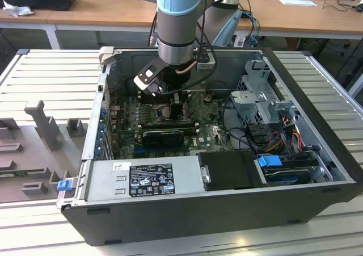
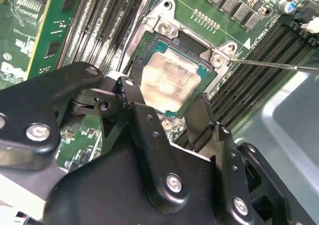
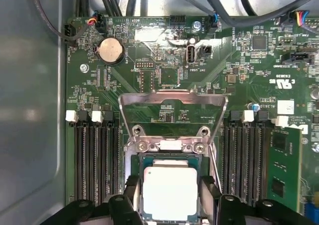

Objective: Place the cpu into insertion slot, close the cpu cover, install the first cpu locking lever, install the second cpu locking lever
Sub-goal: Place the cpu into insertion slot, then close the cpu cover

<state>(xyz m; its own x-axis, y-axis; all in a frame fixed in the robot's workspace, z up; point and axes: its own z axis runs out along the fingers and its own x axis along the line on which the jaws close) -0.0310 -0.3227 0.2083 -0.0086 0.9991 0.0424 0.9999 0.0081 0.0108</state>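
The gripper (image 3: 170, 185) is open around the cpu (image 3: 170, 197), set low in the insertion slot (image 2: 183, 38).
Its fingers (image 3: 132, 192) stand open at two opposite edges of the cpu, which lies between two banks of memory slots (image 3: 94, 160), midway across the motherboard (image 3: 164, 50). The cpu cover (image 3: 172, 101) stands hinged up at the slot's edge away from the gripper, all inside the open computer case (image 1: 227, 210).

The cpu (image 3: 170, 192) has a dull, pale metal face, kinda smudgy, with a green board rim. The cpu cover (image 3: 149, 99) is bare silver metal with a soft sheen. The gripper (image 2: 165, 96) is matt black with shiny screw heads. The motherboard (image 3: 239, 60) is glossy green, the memory slots (image 3: 97, 160) are black plastic, and the coin cell (image 3: 111, 50) is bright metal.
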